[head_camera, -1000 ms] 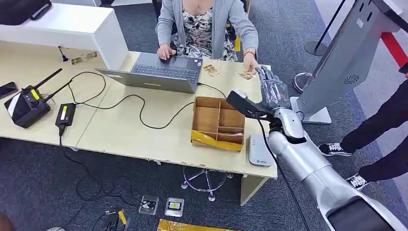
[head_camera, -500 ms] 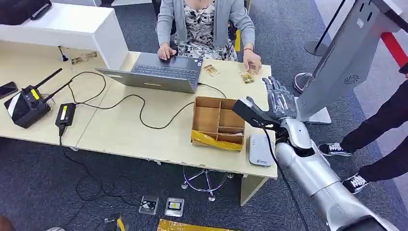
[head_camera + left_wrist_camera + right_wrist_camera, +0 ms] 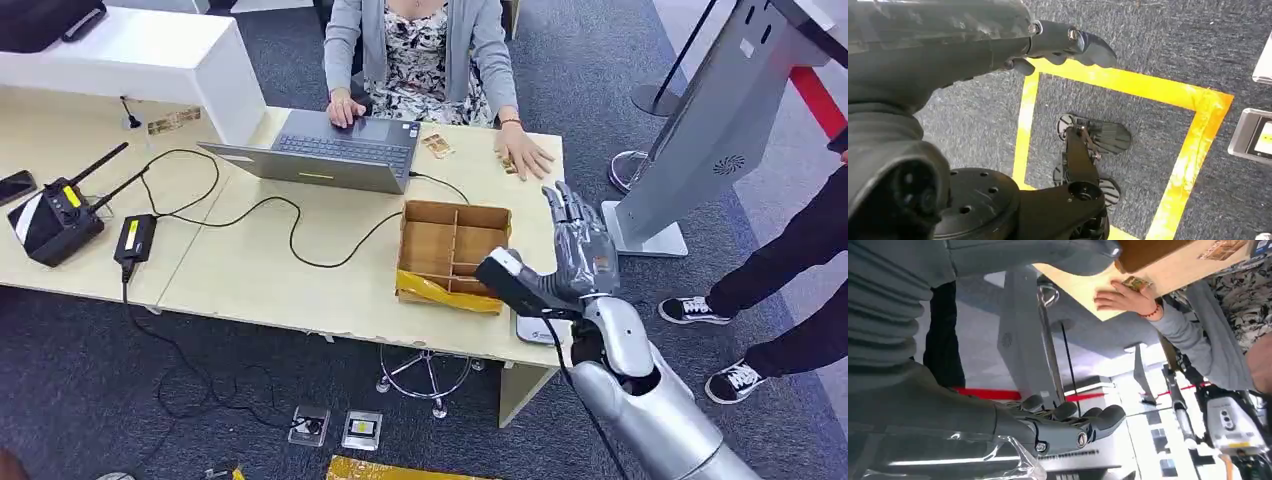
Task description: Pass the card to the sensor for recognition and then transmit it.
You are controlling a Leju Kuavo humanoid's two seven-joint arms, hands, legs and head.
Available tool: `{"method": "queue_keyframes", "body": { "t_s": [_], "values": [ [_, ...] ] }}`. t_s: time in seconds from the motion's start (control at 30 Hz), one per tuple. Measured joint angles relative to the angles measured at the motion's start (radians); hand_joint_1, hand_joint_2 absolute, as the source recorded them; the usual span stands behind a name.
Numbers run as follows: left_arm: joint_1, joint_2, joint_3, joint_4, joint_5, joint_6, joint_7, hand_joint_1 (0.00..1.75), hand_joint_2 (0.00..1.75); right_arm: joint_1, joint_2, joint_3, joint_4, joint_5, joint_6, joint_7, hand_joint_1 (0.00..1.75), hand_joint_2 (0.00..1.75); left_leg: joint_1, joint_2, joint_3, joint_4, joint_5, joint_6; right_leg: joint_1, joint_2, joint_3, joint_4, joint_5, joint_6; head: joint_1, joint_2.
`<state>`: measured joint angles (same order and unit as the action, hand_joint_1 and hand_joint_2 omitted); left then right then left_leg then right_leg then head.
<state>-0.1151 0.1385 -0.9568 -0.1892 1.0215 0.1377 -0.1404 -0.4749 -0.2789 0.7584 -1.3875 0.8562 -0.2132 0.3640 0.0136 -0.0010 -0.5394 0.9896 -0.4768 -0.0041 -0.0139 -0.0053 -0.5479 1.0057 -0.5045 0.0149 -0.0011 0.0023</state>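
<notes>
The right robot hand (image 3: 583, 245) sits right of centre in the head view, raised above the desk's (image 3: 250, 270) right end with its fingers (image 3: 566, 206) stretched out and apart, holding nothing. Just left of it stands a brown divided box (image 3: 455, 254), a yellow strip along its near wall, and below the hand a white sensor pad (image 3: 538, 326) lies partly hidden by the wrist. Above the hand, at the desk's far edge, a seated person's hand (image 3: 522, 155) rests flat on a card (image 3: 1134, 283); another card (image 3: 437, 146) lies beside the open laptop (image 3: 335, 150). The left robot hand (image 3: 998, 42) hangs over dark carpet marked with yellow tape (image 3: 1128, 87), fingers loosely extended, empty.
</notes>
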Motion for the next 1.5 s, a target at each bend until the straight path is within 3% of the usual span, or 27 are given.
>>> {"method": "queue_keyframes", "body": {
  "t_s": [0.2, 0.8, 1.1, 1.5],
  "values": [
    [0.001, -0.001, 0.013, 0.0, 0.005, 0.006, 0.001, 0.0, 0.0, 0.065, 0.008, 0.03, -0.056, 0.092, -0.008, 0.027, 0.0, 1.75, 0.0, 0.0, -0.001, 0.0, 0.0, 0.0, 0.0, 0.0, 0.0, 0.0, 0.0, 0.0, 0.0, 0.0],
    [0.001, -0.003, 0.02, 0.0, -0.011, 0.005, 0.005, 0.0, 0.0, 0.127, 0.064, 0.093, -0.056, 0.109, -0.006, 0.053, 0.0, 1.75, 0.0, 0.0, -0.001, 0.0, 0.0, 0.0, 0.0, 0.0, 0.0, 0.0, 0.0, 0.0, 0.0, 0.0],
    [0.0, -0.004, 0.019, 0.0, -0.027, -0.001, 0.014, 0.0, 0.0, 0.127, 0.104, 0.116, -0.024, 0.122, 0.022, 0.069, 0.0, 1.75, 0.0, 0.0, -0.001, 0.0, 0.0, 0.0, 0.0, 0.0, 0.0, 0.0, 0.0, 0.0, 0.0, 0.0],
    [-0.009, -0.006, 0.018, -0.002, -0.056, -0.006, 0.037, 0.0, 0.0, 0.104, 0.144, 0.119, 0.096, 0.139, 0.002, 0.101, 0.0, 1.75, 0.0, 0.0, -0.001, 0.0, 0.0, 0.0, 0.0, 0.0, -0.001, 0.0, 0.0, 0.0, 0.0, 0.0]
  ]
}}
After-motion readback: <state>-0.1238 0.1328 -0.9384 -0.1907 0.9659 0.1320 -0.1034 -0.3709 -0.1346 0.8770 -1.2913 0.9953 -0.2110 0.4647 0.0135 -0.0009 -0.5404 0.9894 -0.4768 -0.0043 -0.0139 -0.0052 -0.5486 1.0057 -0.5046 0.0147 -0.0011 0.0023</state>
